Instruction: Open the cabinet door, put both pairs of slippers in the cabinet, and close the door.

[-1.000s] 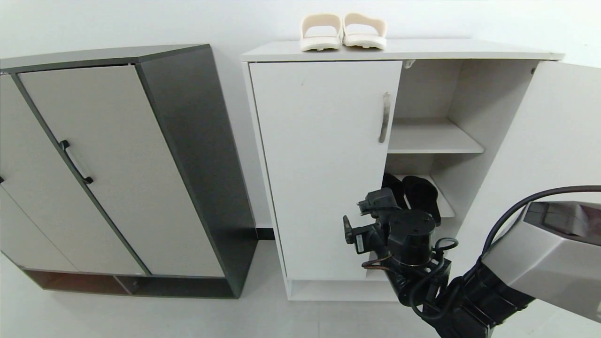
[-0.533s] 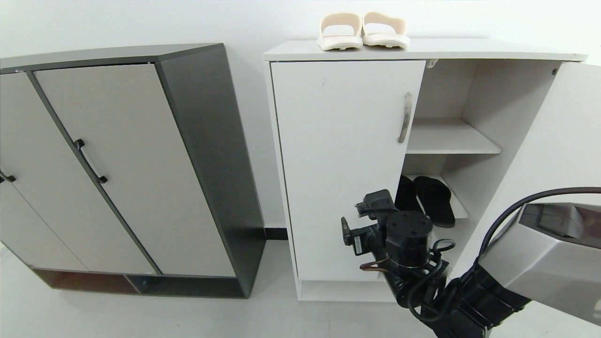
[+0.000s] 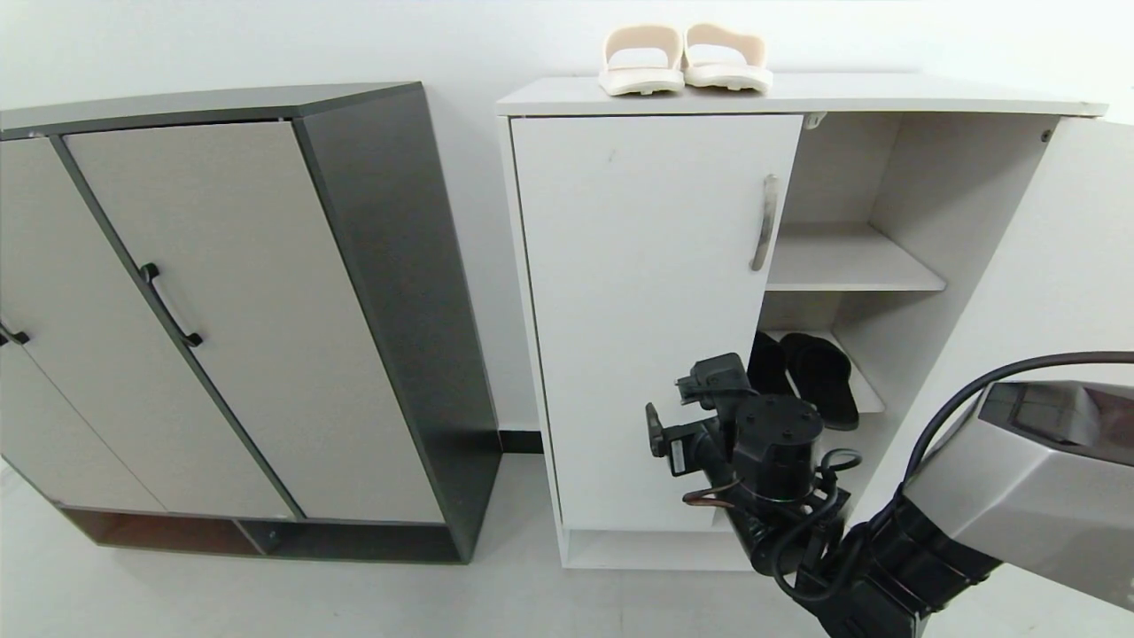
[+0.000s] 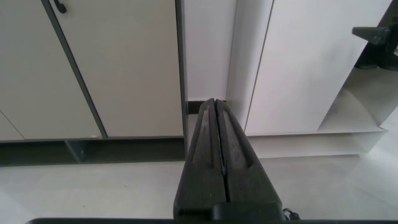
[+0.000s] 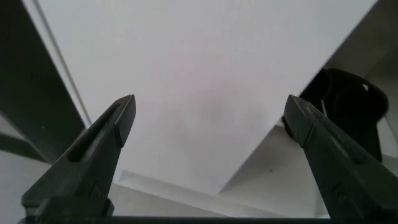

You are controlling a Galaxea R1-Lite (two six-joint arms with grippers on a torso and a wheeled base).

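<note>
Inside the cabinet (image 3: 886, 89), black slippers (image 3: 811, 372) lay on the lower shelf (image 3: 870, 399), with the right door (image 3: 1063, 266) open. Beige slippers (image 3: 682, 58) sat on top, not yet stowed; door closing remained. Right gripper (image 5: 210, 107) was spread, empty; left gripper (image 4: 215, 106) was pressed together.

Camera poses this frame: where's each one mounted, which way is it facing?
Head: on the head, looking forward and down at the white cabinet, beige slippers on top; right arm shows.
Left wrist: low, facing the gap between grey cabinet and white cabinet; shut left claw shows.
Right wrist: facing the closed door; open right claw shows.
Shared: black slippers, head and right wrist.
</note>
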